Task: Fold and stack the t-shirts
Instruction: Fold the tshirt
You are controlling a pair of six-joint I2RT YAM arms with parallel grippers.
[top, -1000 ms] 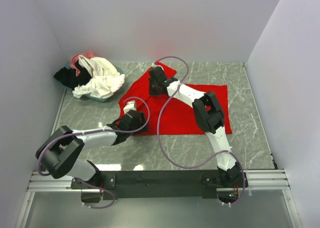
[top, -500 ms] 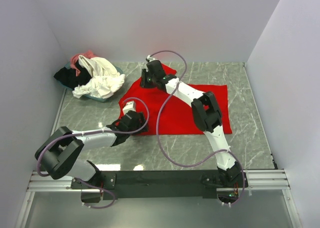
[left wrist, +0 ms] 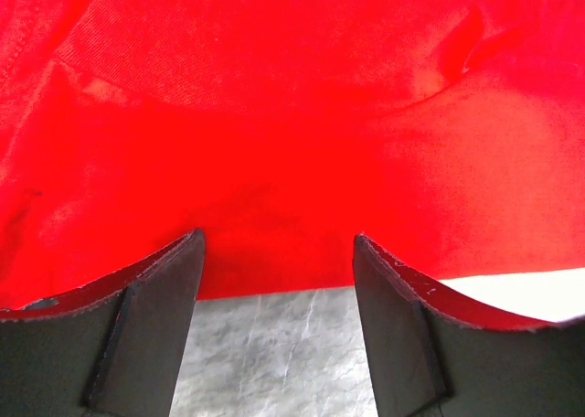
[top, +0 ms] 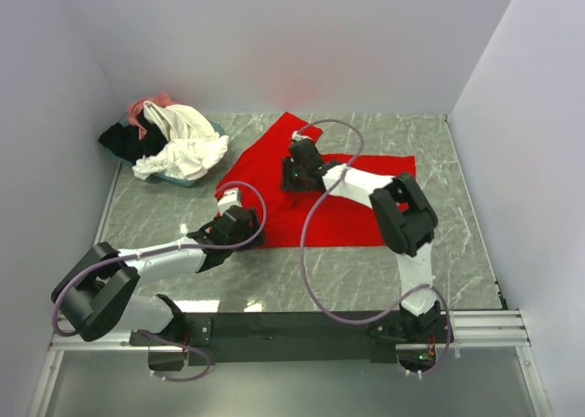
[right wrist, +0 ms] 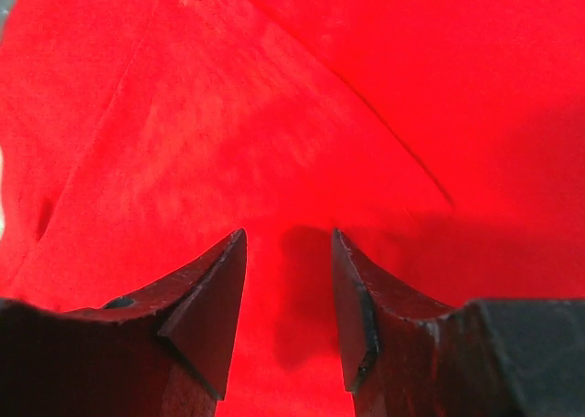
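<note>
A bright red t-shirt (top: 260,165) lies spread on the marble table. My left gripper (top: 247,227) stands open at the shirt's near left hem; in the left wrist view the red hem (left wrist: 292,115) runs across between the fingertips of the gripper (left wrist: 279,239), with bare table below and nothing gripped. My right gripper (top: 291,177) hovers open over the shirt's upper middle. In the right wrist view only flat red cloth (right wrist: 274,97) lies under that gripper (right wrist: 288,232). More t-shirts, cream-white (top: 187,143), black (top: 121,141) and pink (top: 151,104), are heaped at the back left.
The heap sits in a teal-rimmed tray (top: 178,178) in the back left corner. White walls close the table on the left, back and right. Purple cables loop from both arms over the shirt. Bare marble (top: 457,170) shows right of the shirt.
My right gripper has opened and let go of the shirt's far corner, then drawn back toward the middle of the shirt. That corner now lies flat. The left gripper stays open at the hem.
</note>
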